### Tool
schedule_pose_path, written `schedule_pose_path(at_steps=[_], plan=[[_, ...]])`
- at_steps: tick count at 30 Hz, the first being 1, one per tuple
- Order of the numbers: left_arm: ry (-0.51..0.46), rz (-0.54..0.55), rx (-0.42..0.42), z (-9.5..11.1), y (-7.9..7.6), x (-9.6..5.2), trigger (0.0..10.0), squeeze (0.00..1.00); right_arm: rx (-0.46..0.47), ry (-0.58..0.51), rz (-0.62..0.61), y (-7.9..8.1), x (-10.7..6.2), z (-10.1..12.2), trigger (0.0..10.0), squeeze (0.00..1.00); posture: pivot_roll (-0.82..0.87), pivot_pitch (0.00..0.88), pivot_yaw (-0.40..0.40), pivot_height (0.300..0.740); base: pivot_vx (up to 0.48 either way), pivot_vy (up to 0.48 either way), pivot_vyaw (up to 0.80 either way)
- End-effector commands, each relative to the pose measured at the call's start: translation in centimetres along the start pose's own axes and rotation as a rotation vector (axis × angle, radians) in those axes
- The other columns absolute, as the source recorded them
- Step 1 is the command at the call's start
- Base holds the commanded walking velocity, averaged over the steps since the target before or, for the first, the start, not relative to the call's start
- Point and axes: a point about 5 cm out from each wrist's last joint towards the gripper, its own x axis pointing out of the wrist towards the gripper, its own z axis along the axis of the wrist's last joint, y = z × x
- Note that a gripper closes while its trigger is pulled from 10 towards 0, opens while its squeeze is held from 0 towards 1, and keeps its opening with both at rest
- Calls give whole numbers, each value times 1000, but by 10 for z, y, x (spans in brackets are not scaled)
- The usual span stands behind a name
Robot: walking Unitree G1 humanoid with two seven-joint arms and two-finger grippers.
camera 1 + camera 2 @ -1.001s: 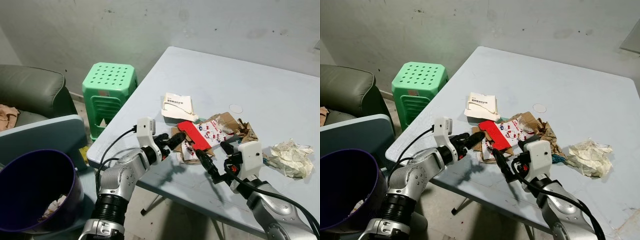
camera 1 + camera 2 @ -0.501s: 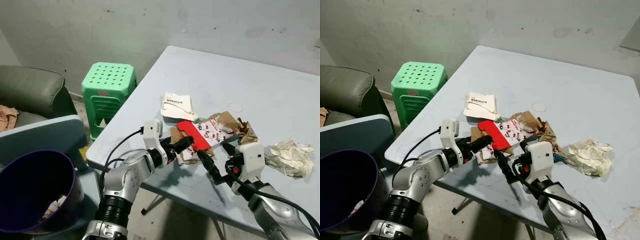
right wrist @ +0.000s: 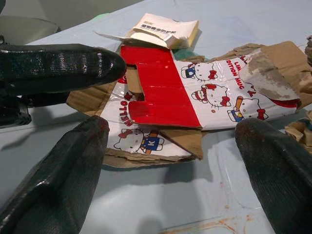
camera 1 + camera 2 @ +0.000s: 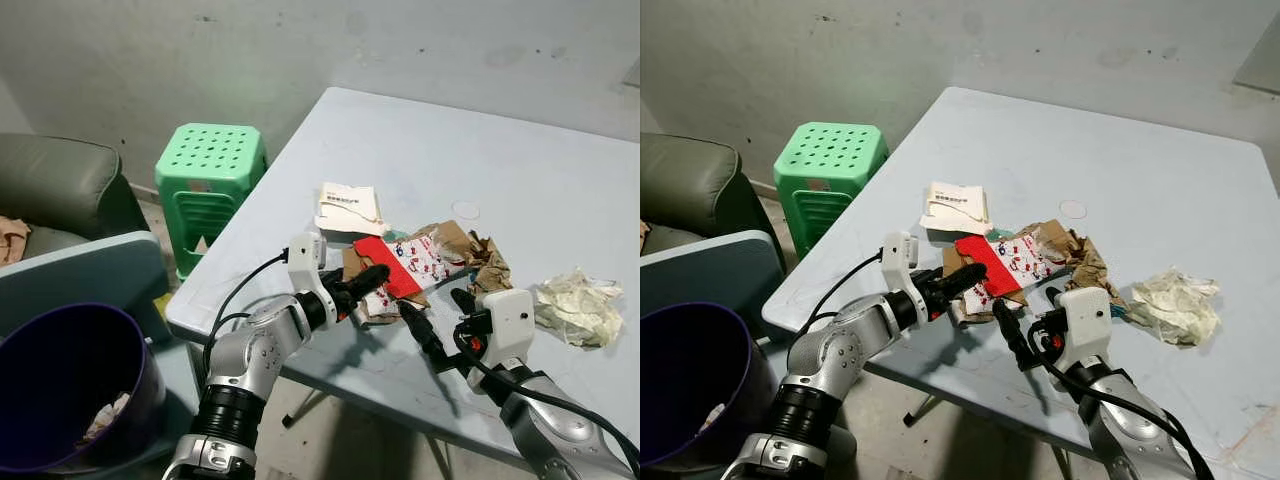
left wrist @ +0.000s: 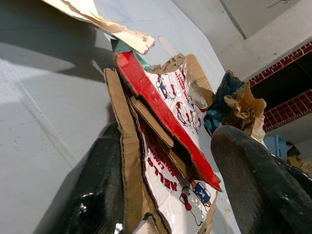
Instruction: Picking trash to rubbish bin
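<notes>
On the pale blue desk [image 4: 520, 150] lies a heap of trash near the front edge. The main piece is a flattened cardboard carton [image 4: 405, 268], red on one flap and white with printed Hello Kitty cartoon figures on the rest; in the right wrist view parts of red lettering read "LIM" and "DITION MUG", and in the left wrist view "HELLO" appears upside down beside a small cartoon figure.

The left gripper [image 4: 362, 284] reaches in from the desk's front edge with its fingers parted around the near end of the carton. In the left wrist view one black finger [image 5: 97, 190] lies against the brown cardboard underside while the other finger [image 5: 253, 180] stands apart over the printed face, so the carton sits between them without being pinched yet.

The right gripper [image 4: 440, 320] hovers just in front of the same carton, its two fingers spread wide and holding nothing.

Behind the carton rests a cream paper packet [image 4: 348, 208] with a small block of dark print too small to read. Crumpled brown paper [image 4: 478, 258] lies just to the right of the carton, touching it, and a wad of whitish crumpled paper [image 4: 578, 308] sits further right, apart from the heap.

On a blue-grey chair to the robot's left stands a dark purple rubbish bin [image 4: 60, 385] with a few scraps inside. A green plastic stool [image 4: 210, 180] stands beside the desk.
</notes>
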Motion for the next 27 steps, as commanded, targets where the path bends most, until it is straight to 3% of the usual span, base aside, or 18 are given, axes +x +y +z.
schedule_pose_path(at_steps=[1, 27], plan=[[-19, -44, 13, 6, -10, 5, 0, 0, -14, -10, -5, 0, -1, 5, 10000, 0, -94, 133, -35, 740, 0, 0, 0], [-23, -61, 4, 7, -13, 5, 0, 0, -35, -11, -23, -1, 0, 6, 10000, 0, -91, 139, -37, 740, 0, 0, 0]])
